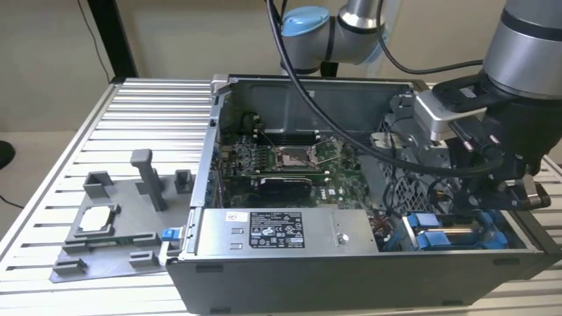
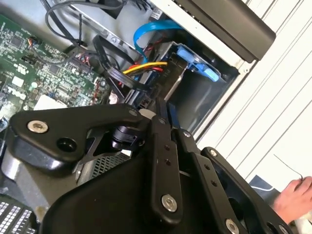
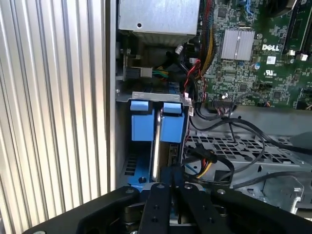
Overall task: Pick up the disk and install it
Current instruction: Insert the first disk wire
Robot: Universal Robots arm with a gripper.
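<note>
Gripper (image 3: 168, 178) is seen with fingers partly open, and its tips set at the near end of the disk (image 3: 155, 151), lower centre of the first wrist view. Whether anything is held between them can't be told. Disk is stood on edge inside the drive bay (image 3: 123, 146), its silver edge flanked by the two tabs of its blue bracket (image 3: 173, 126); the same blue is seen at lower right of the exterior view. Fingers are lined up with the disk's long axis. Disk is judged largely inserted, but full seating can't be confirmed because the far end is hidden. Yellow-red power leads (image 2: 144, 68) and black cables (image 3: 234, 126) are bunched just beside the bay, between it and the motherboard (image 1: 290, 158), presumably for reach to the drive connectors. Computer case (image 1: 351, 276) is laid on its side on the slatted aluminium table (image 1: 149, 118), open face up for top access. Grey printed fixture (image 1: 105, 260) is placed at lower left, apart from the case. A person's hand (image 2: 295, 197) is seen at lower right of the second wrist view, outside the case.
</note>
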